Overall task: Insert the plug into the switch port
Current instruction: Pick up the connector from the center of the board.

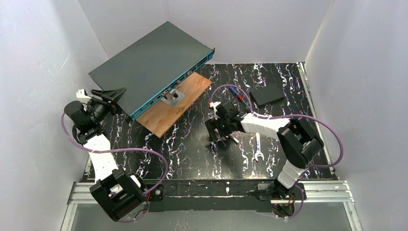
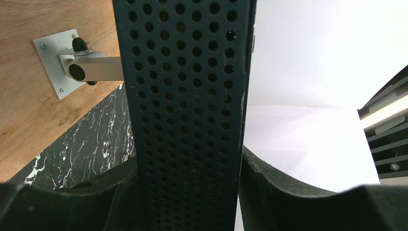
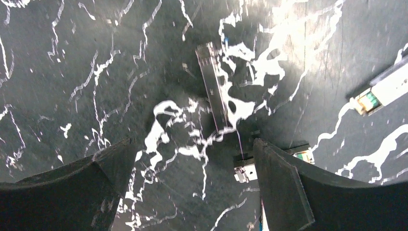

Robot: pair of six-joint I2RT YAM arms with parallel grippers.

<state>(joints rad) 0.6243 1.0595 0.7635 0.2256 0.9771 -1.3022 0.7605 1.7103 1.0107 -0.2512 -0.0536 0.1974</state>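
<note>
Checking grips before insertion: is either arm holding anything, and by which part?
The left gripper clamps the switch by its perforated side wall; the right gripper is open, holding nothing.

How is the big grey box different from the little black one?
The switch is much bigger than the small black box. The switch has a teal edge lined with ports; the small black box looks plain. The left gripper clamps one end of the switch, while no gripper touches the small black box, which lies flat on the table. Both are flat, dark and rectangular.
</note>
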